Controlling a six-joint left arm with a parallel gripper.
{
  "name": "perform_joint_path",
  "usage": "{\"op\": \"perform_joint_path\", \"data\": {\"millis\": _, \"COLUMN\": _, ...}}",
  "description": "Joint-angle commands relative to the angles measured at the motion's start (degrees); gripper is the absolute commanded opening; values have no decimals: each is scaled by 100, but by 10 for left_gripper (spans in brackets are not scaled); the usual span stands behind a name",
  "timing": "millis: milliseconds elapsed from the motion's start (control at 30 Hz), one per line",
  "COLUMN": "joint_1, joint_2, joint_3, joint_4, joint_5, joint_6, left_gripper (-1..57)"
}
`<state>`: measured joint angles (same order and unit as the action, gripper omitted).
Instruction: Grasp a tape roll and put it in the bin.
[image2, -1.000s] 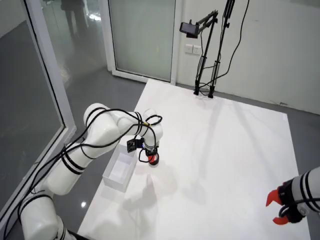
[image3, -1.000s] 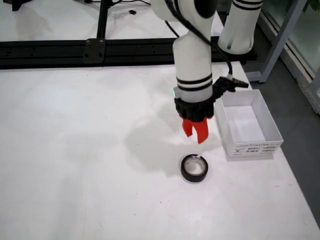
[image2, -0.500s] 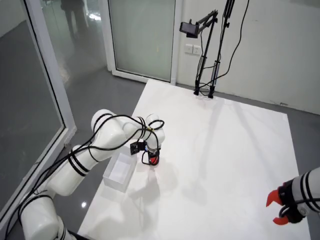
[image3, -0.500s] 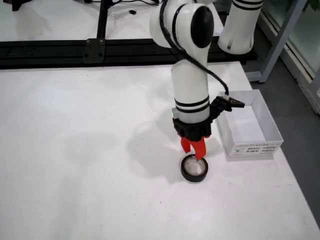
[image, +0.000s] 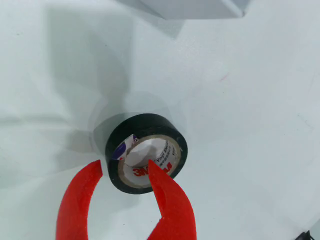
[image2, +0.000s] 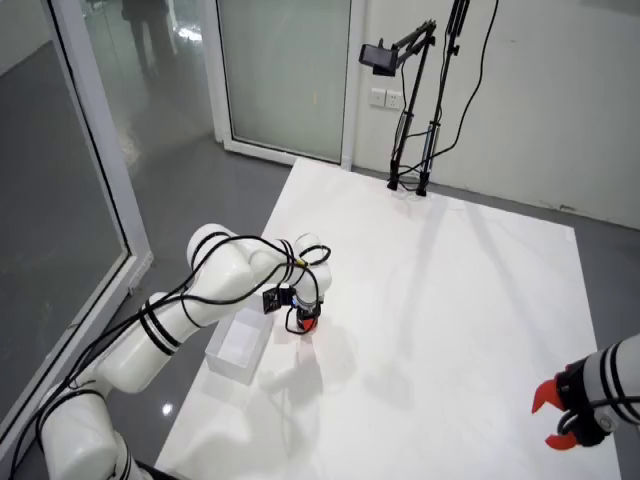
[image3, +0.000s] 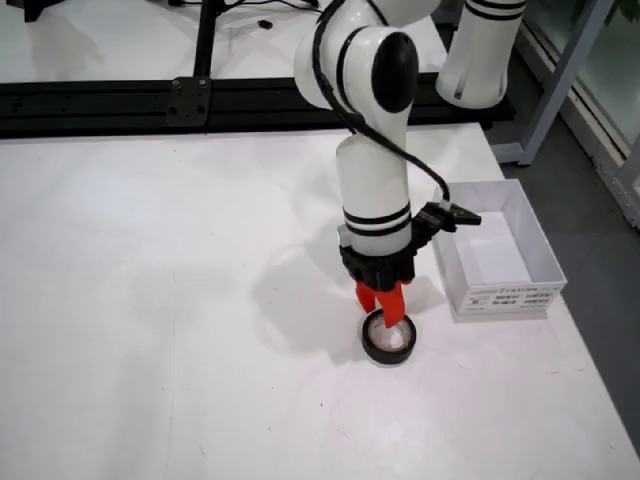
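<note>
View riding on the gripper: two red fingers (image: 77, 200) enter from the bottom edge, left one outside the roll, right one reaching over the rim into the core. The gripper (image: 125, 167) is spread moderately wide, straddling the near wall of the tape roll (image: 146, 152); not closed on it, a gap shows on either side of the wall. The roll is black with a white printed core and lies flat on the white worktop (image: 250, 125). A corner of the white bin (image: 190, 7) shows at the top edge, apart from the roll.

Fixed view from high up at the room's end: the working arm (image2: 190, 310) reaches in from the lower left, and its gripper (image2: 306, 320) points down at the worktop (image2: 450, 300), just right of the bin (image2: 238, 345). The roll is too small to make out here. A second arm's red gripper (image2: 555, 418) sits at the lower right, well apart.

Fixed view across the worktop: the gripper (image3: 383, 300) hangs vertical, fingertips at the roll's (image3: 388, 343) top. The roll lies on the worktop (image3: 150, 300), left of the bin (image3: 497, 250) and just beside its near corner, not touching.
</note>
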<state>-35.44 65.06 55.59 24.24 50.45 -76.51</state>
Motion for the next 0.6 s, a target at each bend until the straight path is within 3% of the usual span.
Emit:
{"op": "perform_joint_path", "data": {"millis": 33, "joint_1": -34, "joint_2": 104, "joint_3": -48, "joint_4": -7, "joint_5": -27, "joint_6": -4, "left_gripper": 189}}
{"op": "perform_joint_path", "data": {"millis": 600, "joint_1": -69, "joint_2": 148, "joint_3": 145, "joint_4": -25, "joint_5": -168, "joint_6": -4, "left_gripper": 180}}
